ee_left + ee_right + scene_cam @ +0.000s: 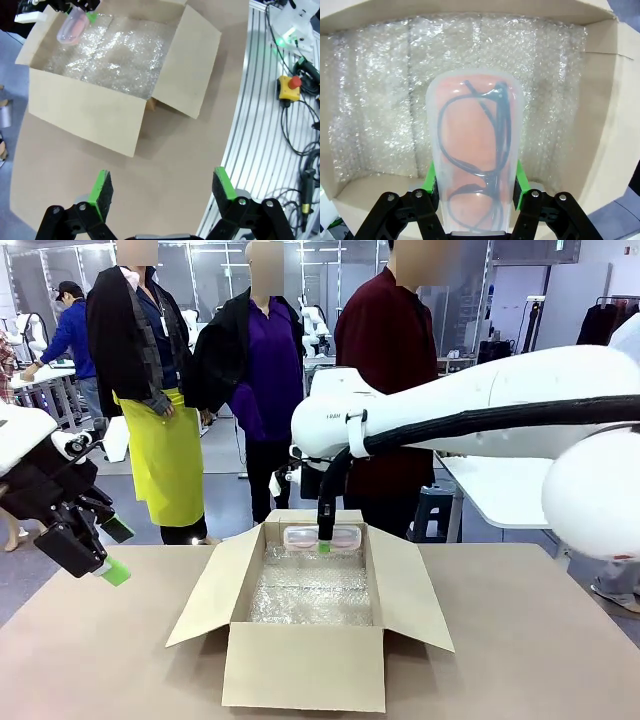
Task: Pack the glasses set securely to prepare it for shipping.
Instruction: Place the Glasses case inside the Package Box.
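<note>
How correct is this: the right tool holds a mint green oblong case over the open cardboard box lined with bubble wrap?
Only the colour is wrong: the right tool holds a translucent pink oblong case with dark glasses inside, as the right wrist view shows. It does hang over the open cardboard box lined with bubble wrap.

Open cardboard box (303,667), bubble wrap (310,595) lining, brown table (540,660)
</note>
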Tool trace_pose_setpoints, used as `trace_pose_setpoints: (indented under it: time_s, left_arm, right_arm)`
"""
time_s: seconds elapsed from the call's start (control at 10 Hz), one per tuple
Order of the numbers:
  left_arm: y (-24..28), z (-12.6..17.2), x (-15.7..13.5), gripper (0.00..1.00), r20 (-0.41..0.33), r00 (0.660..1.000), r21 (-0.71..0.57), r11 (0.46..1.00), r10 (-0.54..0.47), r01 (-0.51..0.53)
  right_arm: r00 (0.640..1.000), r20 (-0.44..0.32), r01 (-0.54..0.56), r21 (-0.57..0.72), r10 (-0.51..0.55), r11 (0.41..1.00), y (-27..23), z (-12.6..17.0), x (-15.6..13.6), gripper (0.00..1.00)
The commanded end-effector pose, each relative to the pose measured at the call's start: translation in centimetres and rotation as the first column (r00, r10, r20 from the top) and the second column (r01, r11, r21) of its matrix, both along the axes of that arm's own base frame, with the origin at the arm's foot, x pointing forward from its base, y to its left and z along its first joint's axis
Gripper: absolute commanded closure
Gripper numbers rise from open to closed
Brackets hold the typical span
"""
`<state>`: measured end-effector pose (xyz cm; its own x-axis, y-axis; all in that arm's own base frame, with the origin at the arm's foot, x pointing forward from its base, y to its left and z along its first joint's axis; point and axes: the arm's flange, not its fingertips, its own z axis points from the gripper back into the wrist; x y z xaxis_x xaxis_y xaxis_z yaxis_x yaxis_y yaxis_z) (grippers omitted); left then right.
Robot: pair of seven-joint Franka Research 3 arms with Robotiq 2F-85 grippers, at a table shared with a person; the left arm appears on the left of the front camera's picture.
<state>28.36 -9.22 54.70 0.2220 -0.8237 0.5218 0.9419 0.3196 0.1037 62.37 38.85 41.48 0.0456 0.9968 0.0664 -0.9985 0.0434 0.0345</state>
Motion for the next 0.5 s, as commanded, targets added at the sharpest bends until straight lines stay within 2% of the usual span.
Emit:
trace_pose_setpoints:
  time_s: [0.0, 0.3, 0.4]
  left_arm:
    - [0.2, 0.0, 0.1, 0.00, 0.008, 1.000, 0.006, 1.000, -0.014, 0.014]
    - [0.2, 0.0, 0.1, 0.00, 0.008, 1.000, 0.006, 1.000, -0.014, 0.014]
    - [0.2, 0.0, 0.1, 0.00, 0.008, 1.000, 0.006, 1.000, -0.014, 0.014]
  right_arm:
    - [0.999, -0.015, 0.028, 0.010, -0.028, 1.000, 1.0, -0.3, 1.9, 0.92]
    - [0.999, -0.030, 0.039, -0.009, -0.040, 0.999, 1.5, -5.8, 3.7, 0.92]
    - [0.999, -0.036, 0.031, -0.008, -0.031, 0.999, 1.5, -6.4, 4.0, 0.92]
